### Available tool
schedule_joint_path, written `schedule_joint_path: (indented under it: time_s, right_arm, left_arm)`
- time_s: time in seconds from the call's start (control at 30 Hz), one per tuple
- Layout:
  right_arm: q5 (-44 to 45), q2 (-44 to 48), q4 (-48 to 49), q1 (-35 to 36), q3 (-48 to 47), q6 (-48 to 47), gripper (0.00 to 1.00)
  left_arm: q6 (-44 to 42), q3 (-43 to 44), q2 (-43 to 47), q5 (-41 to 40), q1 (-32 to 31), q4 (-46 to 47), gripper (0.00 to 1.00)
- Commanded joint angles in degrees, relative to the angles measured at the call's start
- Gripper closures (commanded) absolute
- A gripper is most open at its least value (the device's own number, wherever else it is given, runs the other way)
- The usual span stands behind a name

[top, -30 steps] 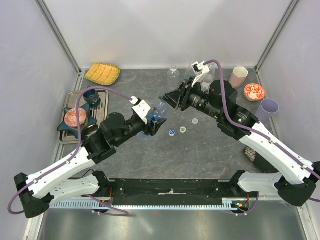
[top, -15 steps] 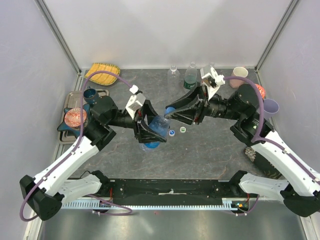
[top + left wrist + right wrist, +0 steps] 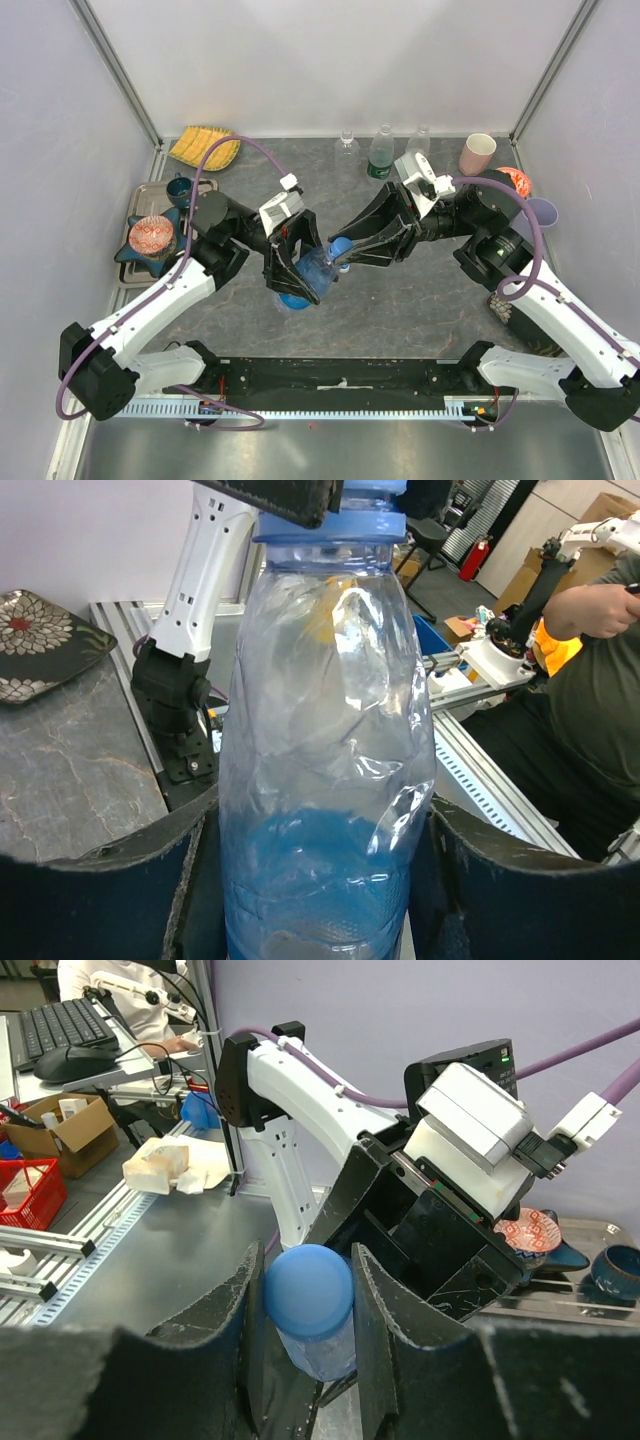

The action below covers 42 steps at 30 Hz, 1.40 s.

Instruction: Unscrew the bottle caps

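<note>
1. Top view: my left end effector [image 3: 300, 268] is clamped around the body of the blue-tinted bottle [image 3: 318, 268], which is held tilted above the desk [image 3: 400, 300]. My right end effector [image 3: 345, 250] meets the bottle's upper end and is closed on the blue cap [image 3: 339, 244]. Three other bottles [image 3: 380, 152] stand upright well beyond the blue-tinted bottle, at the desk's far edge.
2. Left wrist view: the blue-tinted bottle [image 3: 325, 780] fills the gap between my left fingers [image 3: 90, 900], pressed on both sides. The blue cap [image 3: 350, 525] sits on the bottle's neck.
3. Right wrist view: my right fingers [image 3: 235, 1320] pinch the blue cap [image 3: 308, 1290] from both sides. The bottle's neck shows just below the cap.
</note>
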State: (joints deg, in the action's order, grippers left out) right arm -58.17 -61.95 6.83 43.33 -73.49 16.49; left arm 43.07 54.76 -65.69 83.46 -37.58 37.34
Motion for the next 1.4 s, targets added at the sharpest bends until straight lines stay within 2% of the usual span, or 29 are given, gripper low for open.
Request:
schedule_joint_path:
  time_s: [0.0,0.07,0.1,0.17,0.2,0.27,0.3,0.4,0.57,0.63,0.7,0.8,0.97,1.07,1.17,1.2,1.23,1.27,1.3,1.37]
  right_arm:
    - [-4.2,-1.9,-5.5,1.1,2.0,0.9,1.0]
    - [-2.7,-1.9,-6.3,1.1,1.2,1.3,1.0]
    - [-1.9,-1.8,-6.6,1.1,0.7,1.3,0.89]
    - [-0.8,-1.5,-6.7,1.1,-0.3,1.3,0.81]
    - [0.3,-1.4,-8.1,1.1,-0.6,1.2,0.71]
    - [1.6,-1.1,-8.8,1.1,-1.4,1.2,0.66]
    - [2.1,-1.0,-9.1,1.1,-1.6,1.3,0.57]
    - [4.8,-0.7,-9.8,1.1,-2.7,1.6,0.46]
    - [8.6,-0.9,-11.8,1.1,-4.7,1.6,0.38]
    - [9.9,-0.8,-12.4,1.1,-5.3,1.4,0.31]
    - [13.0,-0.8,-13.2,1.0,-6.5,1.6,0.21]
    - [19.0,-1.5,-15.5,1.0,-9.1,1.6,0.11]
    - [27.7,-3.4,-20.5,1.0,-14.6,2.5,0.03]
    - [35.8,-4.1,-22.8,1.0,-16.8,4.7,0.03]
    - [45.8,-4.1,-25.0,0.9,-17.9,7.8,0.03]
    - [48.1,-4.2,-25.8,1.0,-18.2,9.2,0.04]
    - [52.2,-4.5,-26.5,1.0,-18.3,10.0,0.04]
    - [53.3,-4.7,-27.8,1.0,-18.9,11.2,0.04]
    - [54.3,-5.0,-28.6,0.9,-19.3,11.8,0.04]
    - [56.4,-6.1,-29.9,1.0,-20.0,12.5,0.05]
  left_arm:
    - [-4.4,2.3,1.3,-5.1,0.2,-7.3,0.56]
    - [-9.4,3.1,2.2,-6.5,0.2,-13.4,0.56]
    - [-13.1,3.3,2.6,-7.5,0.2,-15.8,0.56]
    - [-16.4,3.7,3.0,-8.3,0.2,-20.5,0.56]
    - [-17.3,3.9,3.3,-8.9,0.2,-21.5,0.56]
    - [-19.0,4.0,3.4,-9.6,0.2,-23.8,0.56]
    - [-19.5,4.0,3.6,-10.1,0.2,-24.5,0.56]
    - [-21.1,4.0,3.9,-11.0,0.2,-26.5,0.56]
    - [-23.3,4.1,4.4,-12.2,0.2,-29.3,0.55]
    - [-23.8,4.1,4.9,-13.0,0.2,-30.0,0.55]
    - [-24.8,4.1,5.0,-14.3,0.2,-31.1,0.55]
    - [-26.0,4.1,5.7,-15.8,0.2,-32.4,0.55]
    - [-27.8,4.3,6.2,-18.6,0.1,-33.9,0.55]
    - [-29.9,4.0,6.9,-23.6,0.1,-35.7,0.55]
    - [-33.1,3.2,8.4,-33.9,-0.9,-37.0,0.55]
    - [-34.4,3.0,9.4,-41.2,-1.5,-37.0,0.55]
    - [-35.6,2.5,9.8,-45.0,-3.3,-38.2,0.55]
    - [-37.8,2.1,10.3,-49.1,-4.3,-38.3,0.55]
    - [-39.0,1.8,10.7,-57.4,-5.5,-38.4,0.54]
    - [-42.3,1.3,11.2,-65.6,-9.0,-38.4,0.54]
